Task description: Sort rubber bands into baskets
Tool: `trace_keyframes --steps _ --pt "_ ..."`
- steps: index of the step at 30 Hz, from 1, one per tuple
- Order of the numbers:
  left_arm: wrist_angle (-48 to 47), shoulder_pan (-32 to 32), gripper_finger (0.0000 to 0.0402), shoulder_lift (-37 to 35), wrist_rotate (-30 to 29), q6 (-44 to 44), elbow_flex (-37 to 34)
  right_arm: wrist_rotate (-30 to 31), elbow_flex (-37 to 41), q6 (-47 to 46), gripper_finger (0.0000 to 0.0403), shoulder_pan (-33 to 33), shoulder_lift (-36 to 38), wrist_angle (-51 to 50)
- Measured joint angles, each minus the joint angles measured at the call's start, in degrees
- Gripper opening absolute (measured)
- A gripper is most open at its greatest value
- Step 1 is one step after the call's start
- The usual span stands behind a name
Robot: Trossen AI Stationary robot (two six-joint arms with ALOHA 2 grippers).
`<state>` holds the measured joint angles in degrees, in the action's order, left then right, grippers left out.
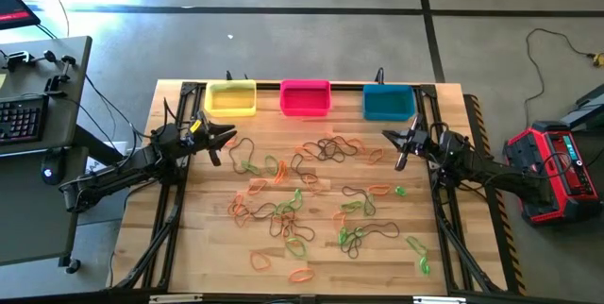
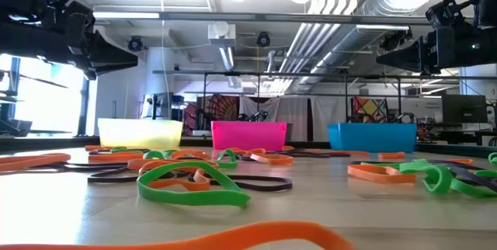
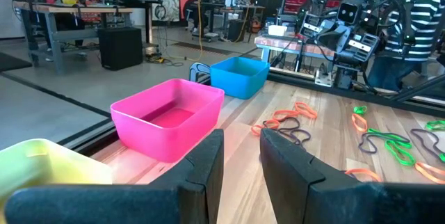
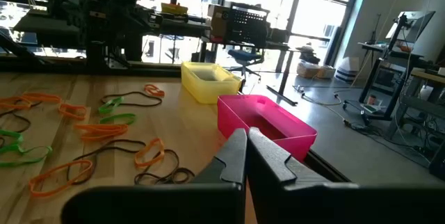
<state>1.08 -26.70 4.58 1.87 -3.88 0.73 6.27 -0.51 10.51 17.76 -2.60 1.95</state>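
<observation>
The rubber bands (image 1: 302, 200), green, orange and dark, are scattered loose across the wooden table (image 1: 203, 247). The yellow basket (image 1: 231, 98), pink basket (image 1: 305, 97) and blue basket (image 1: 389, 103) are lined up along the far edge. No writing can be read. A red case (image 1: 552, 167) lies on the floor beside the table. The left gripper (image 1: 226, 139) is held above the table near the yellow basket, jaws narrowly parted on nothing. The right gripper (image 1: 394, 143) is raised near the blue basket, jaws closed and empty.

Two matte black jointed arms, each ending in a blunt two-fingered pincer (image 1: 223, 140).
</observation>
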Motion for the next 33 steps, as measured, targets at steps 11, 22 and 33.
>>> trace_keyframes --steps 11,22,33 --pt "-0.02 0.0 0.0085 -0.02 0.0 0.0 0.0 -0.01 0.0 0.01 0.0 -0.02 0.01 -0.01" --pt "-0.02 0.0 0.0085 -0.02 0.0 0.0 0.0 1.66 -0.01 0.03 0.0 0.0 -0.02 2.75" --pt "0.0 -0.02 0.0085 -0.01 0.0 0.0 0.0 1.9 0.01 -6.3 0.0 0.02 -0.03 10.91"
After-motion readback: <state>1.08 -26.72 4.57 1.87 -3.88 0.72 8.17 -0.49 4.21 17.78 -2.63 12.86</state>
